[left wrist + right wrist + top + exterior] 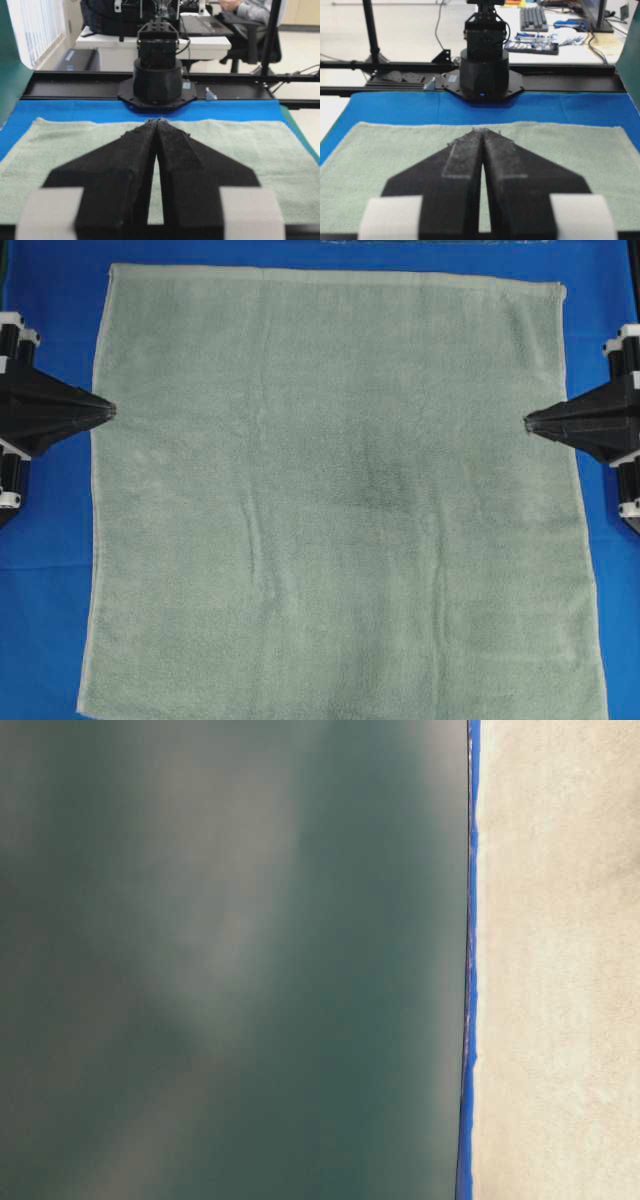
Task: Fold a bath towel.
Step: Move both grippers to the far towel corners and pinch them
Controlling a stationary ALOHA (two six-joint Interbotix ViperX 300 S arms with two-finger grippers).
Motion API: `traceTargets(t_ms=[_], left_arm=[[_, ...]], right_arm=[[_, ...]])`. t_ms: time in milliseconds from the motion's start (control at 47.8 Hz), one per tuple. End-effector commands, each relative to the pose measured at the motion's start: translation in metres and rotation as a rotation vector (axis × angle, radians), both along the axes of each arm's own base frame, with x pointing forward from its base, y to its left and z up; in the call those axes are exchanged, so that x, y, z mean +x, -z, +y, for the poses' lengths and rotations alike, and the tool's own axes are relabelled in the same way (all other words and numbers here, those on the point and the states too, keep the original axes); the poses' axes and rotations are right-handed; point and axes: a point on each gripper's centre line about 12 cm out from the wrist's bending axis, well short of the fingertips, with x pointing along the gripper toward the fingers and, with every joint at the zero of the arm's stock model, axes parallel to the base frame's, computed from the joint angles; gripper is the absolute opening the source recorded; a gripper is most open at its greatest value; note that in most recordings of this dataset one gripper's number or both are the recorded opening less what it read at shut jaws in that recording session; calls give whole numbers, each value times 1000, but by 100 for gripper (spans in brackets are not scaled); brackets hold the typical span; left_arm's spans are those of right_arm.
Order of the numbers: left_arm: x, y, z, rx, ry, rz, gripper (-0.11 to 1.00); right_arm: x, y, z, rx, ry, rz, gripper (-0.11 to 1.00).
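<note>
Left gripper (112, 409): black, jaws pressed together, tips meeting, grasping nothing; poised over towel's left hem, contact with cloth unclear.
Bath towel (340, 500): pale sage-green terry, spread flat and unfolded on blue cloth surface (50, 560); mild wrinkles in near half, lighter hems along edges, near edge runs out of overhead view.
Right gripper (528, 423): black, jaws likewise clenched, empty; tip above towel's right margin.
Table-level view: blurred, probably towel close up.
</note>
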Motion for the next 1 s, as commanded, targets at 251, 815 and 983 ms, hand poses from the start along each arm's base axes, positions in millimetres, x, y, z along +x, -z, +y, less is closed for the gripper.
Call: traceTargets(t_ms=[251, 815, 983], left_arm=[[12, -12, 15, 21, -72, 208, 0], [43, 14, 136, 52, -409, 849, 64], [52, 32, 183, 112, -435, 1038, 88]], right_arm=[[10, -22, -29, 43, 136, 274, 0], [14, 20, -159, 37, 517, 996, 59], [20, 39, -200, 62, 495, 1159, 54]])
